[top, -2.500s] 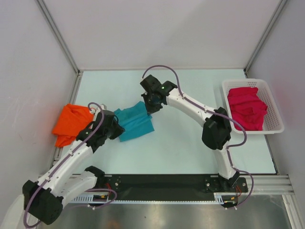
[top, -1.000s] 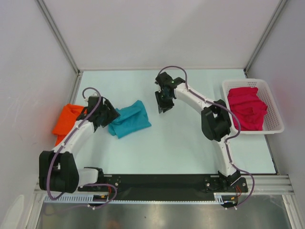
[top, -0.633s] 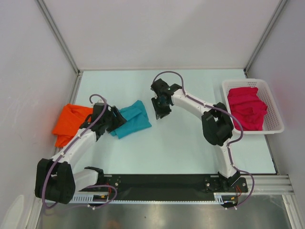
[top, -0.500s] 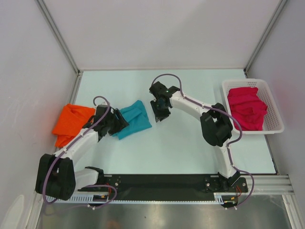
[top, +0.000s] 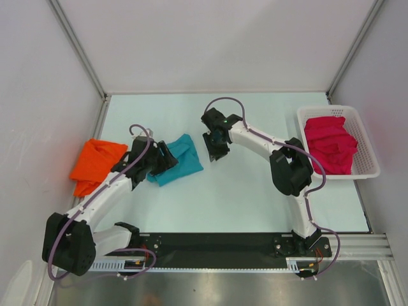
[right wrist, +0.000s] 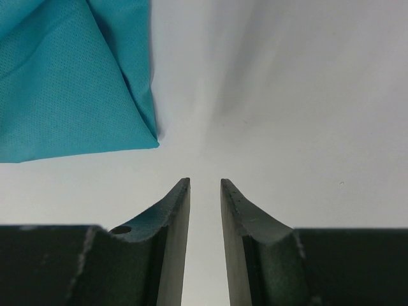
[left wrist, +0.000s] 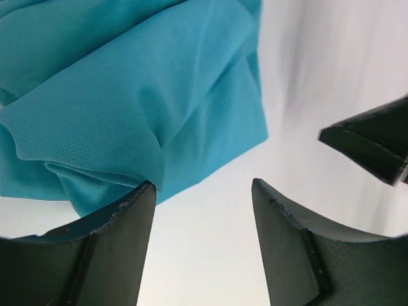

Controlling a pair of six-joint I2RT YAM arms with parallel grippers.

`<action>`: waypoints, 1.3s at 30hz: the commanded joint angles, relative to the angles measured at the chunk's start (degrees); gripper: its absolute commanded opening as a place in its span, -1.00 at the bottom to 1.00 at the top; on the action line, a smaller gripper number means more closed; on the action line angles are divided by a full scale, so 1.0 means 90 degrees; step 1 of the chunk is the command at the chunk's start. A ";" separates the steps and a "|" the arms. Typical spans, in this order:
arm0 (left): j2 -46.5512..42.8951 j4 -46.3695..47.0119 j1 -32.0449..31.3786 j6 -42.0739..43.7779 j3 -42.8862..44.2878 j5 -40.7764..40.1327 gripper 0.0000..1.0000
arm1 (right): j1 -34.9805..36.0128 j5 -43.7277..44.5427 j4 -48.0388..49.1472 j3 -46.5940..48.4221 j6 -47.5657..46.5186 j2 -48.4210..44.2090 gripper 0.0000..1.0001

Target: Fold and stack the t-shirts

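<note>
A folded teal t-shirt lies left of the table's middle. My left gripper is at its left side, open with bare table between the fingers. The left finger sits at the teal cloth's edge. My right gripper hovers just right of the shirt, its jaws a narrow gap apart with nothing between them. A corner of the teal shirt shows at that view's upper left. The orange t-shirt lies folded at the far left. The magenta t-shirt is bunched in the basket.
A white slotted basket stands at the table's right edge. Grey walls close in the left, back and right sides. A black rail with the arm bases runs along the near edge. The right gripper's fingertip shows in the left wrist view.
My left gripper is still at the teal shirt's left side. The right gripper has drifted slightly right and nearer, away from the shirt's right edge.
</note>
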 commanded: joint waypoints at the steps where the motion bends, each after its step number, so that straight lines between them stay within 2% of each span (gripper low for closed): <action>1: -0.0346 -0.0273 -0.0407 -0.0039 0.0456 -0.0314 0.35 | 0.0015 0.0076 0.0107 -0.0088 0.0046 -0.0367 -0.39; 5: -0.0142 -0.0215 -0.0690 -0.0137 0.0427 -0.0314 0.35 | 0.0044 0.0066 0.0146 -0.0156 0.0056 -0.0387 -0.39; 14: 0.0132 -0.0029 -0.0739 -0.0147 0.0164 -0.0314 0.36 | 0.0015 0.0173 0.0185 -0.0449 0.0056 -0.0533 -0.39; 23: 0.1235 0.0351 -0.0681 0.0107 0.0349 -0.0754 0.36 | -0.0024 0.0261 0.0098 -0.0440 0.0017 -0.0611 -0.40; 26: 0.1694 0.0411 -0.0457 0.0243 0.0602 -0.0744 0.36 | -0.0092 0.0271 0.0059 -0.0488 -0.0003 -0.0689 -0.41; 32: 0.2173 0.0216 0.0450 0.0605 0.1344 -0.0676 0.37 | -0.0170 0.0271 0.0039 -0.0664 -0.0012 -0.0816 -0.41; 39: 0.2262 -0.0049 0.0774 0.0615 0.1921 -0.0588 0.37 | -0.0170 0.0271 0.0058 -0.0625 0.0007 -0.0748 -0.41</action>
